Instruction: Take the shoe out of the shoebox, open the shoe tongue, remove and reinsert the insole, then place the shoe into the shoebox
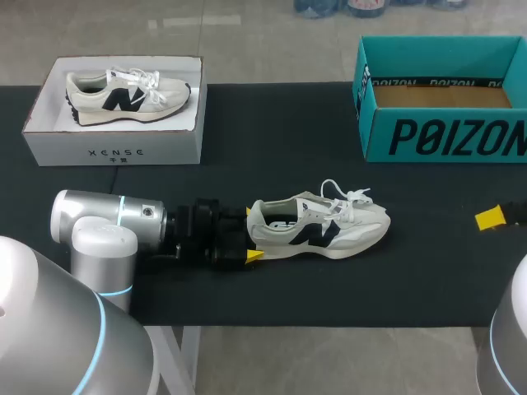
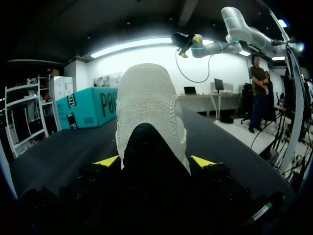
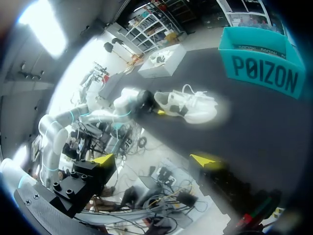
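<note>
Robotics lab: robot arms, shelving, tangled cables.

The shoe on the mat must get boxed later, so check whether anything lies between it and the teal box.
Nothing visible does. Only bare black mat lies between the shoe and the teal box, whose top is open. The right gripper sits off to the side of that path.

black table, shoe, teal shoebox, white box
</note>
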{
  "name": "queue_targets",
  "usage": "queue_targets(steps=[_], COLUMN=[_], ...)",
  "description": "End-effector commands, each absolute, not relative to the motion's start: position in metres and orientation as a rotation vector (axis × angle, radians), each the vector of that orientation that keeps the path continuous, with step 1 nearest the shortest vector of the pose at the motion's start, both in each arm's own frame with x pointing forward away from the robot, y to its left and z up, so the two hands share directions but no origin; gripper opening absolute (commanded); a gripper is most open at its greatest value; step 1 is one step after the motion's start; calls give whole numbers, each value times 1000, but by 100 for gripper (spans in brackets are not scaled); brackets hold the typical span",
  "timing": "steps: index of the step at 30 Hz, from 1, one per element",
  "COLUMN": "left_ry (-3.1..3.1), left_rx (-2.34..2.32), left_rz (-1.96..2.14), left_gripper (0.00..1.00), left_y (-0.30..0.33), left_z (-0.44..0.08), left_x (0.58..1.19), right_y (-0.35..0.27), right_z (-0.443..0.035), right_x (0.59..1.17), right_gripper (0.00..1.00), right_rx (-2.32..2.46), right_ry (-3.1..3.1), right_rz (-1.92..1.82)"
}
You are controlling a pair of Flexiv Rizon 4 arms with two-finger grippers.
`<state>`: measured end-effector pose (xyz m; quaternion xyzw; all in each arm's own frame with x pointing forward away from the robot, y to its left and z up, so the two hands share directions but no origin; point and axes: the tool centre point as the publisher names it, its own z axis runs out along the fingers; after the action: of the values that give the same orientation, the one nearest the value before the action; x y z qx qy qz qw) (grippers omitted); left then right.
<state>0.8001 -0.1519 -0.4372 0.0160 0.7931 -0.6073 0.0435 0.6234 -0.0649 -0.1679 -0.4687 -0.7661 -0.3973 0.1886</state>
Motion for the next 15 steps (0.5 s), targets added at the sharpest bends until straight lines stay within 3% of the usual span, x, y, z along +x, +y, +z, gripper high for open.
queue_targets(steps=[1, 15], left_ry=[2424, 2424], left_rx=[48, 48], left_rz=[-1856, -1856], left_gripper=[0, 0], left_y=[-154, -154], left_z=[-440, -440], left_x=[800, 800], right_y=[-27, 74], right_z=[-179, -202], right_x=[613, 648], right_gripper=[100, 100], right_rx=[-2003, -2490], right_ry=[-2584, -2995], right_rz=[-723, -54])
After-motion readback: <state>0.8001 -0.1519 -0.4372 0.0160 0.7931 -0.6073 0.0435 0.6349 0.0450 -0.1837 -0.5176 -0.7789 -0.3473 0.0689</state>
